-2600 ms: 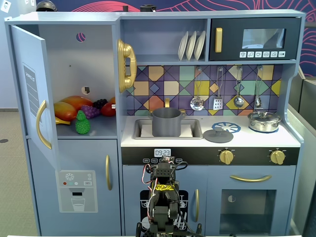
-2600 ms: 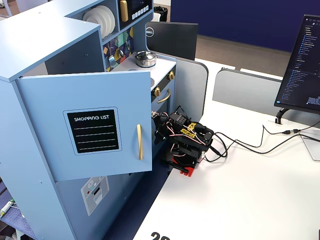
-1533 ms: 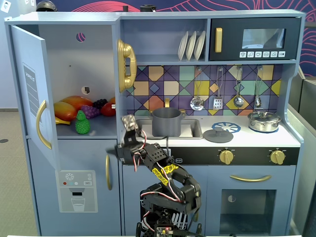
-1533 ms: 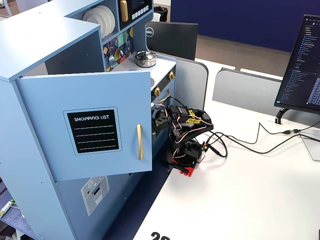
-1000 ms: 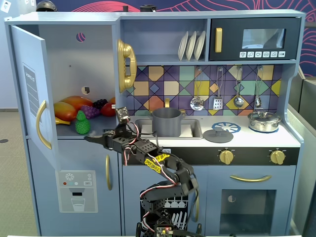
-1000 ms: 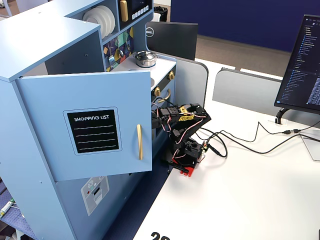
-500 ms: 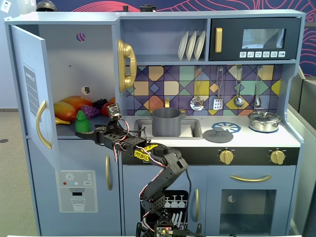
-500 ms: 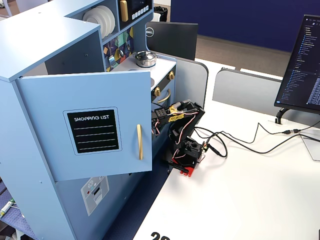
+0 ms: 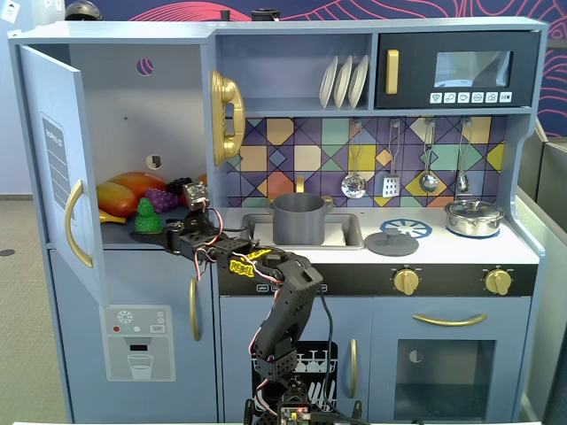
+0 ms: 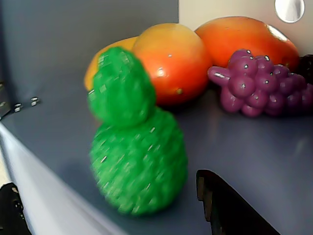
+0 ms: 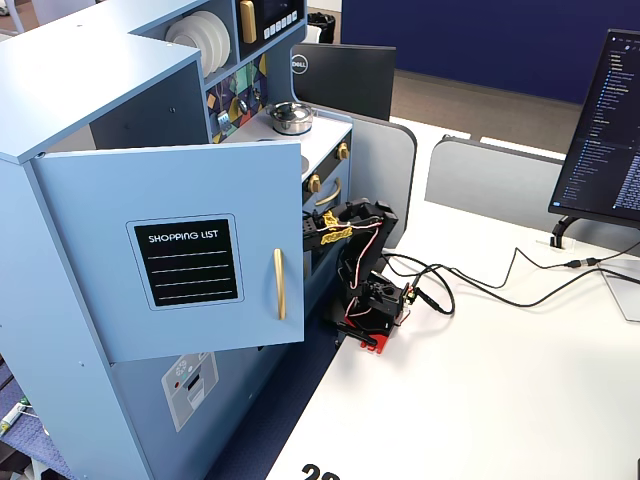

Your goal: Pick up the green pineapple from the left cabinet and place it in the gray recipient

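Note:
The green pineapple (image 9: 147,214) stands upright on the shelf of the left cabinet (image 9: 133,115), whose door (image 9: 55,150) is swung wide open. In the wrist view the pineapple (image 10: 139,152) fills the middle, close up. My gripper (image 10: 106,185) is open, with one black finger (image 10: 230,208) to the pineapple's right and the other (image 10: 10,210) at the left edge; neither touches it. In a fixed view the gripper (image 9: 152,232) reaches into the cabinet just in front of the fruit. The gray recipient (image 9: 299,218) sits in the sink. In a fixed view, the door (image 11: 180,260) hides the gripper and pineapple.
A purple grape bunch (image 10: 259,85) and orange-red fruits (image 10: 171,58) lie right behind the pineapple. A shiny lidded pot (image 9: 474,215) stands on the stove at the right, a gray lid (image 9: 391,241) lies on the counter, and a gold phone (image 9: 227,115) hangs on the cabinet's right wall.

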